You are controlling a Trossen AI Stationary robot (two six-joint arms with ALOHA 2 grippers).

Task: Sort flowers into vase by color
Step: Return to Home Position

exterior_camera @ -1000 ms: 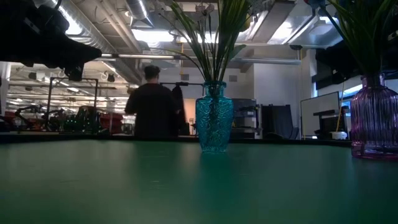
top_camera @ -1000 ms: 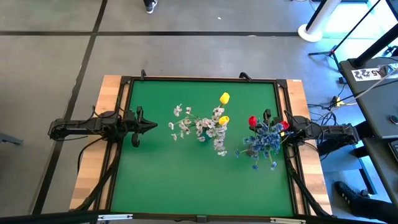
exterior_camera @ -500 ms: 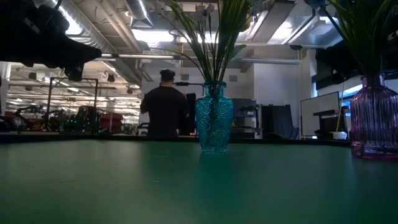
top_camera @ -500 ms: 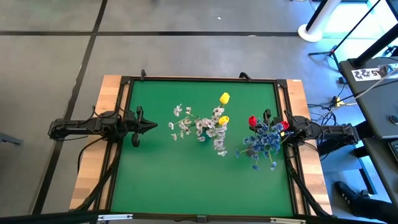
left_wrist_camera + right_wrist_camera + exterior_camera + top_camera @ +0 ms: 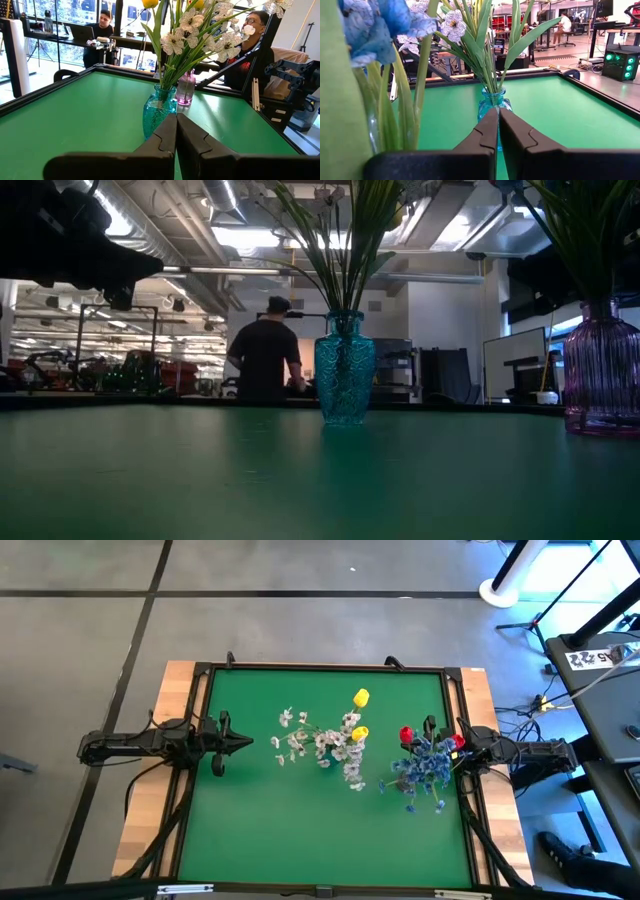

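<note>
Spanning the high view, a green table has one arm parked at each side edge. The teal vase stands at the centre, and the purple vase stands just beside the right arm. White sprigs and yellow tulips fill the teal one. Blue sprigs and red tulips fill the purple. The left gripper and right gripper each have their fingers pressed together, holding nothing. Sorting looks finished (no flower lies loose on the table); at most, settling the arms seems left.
</note>
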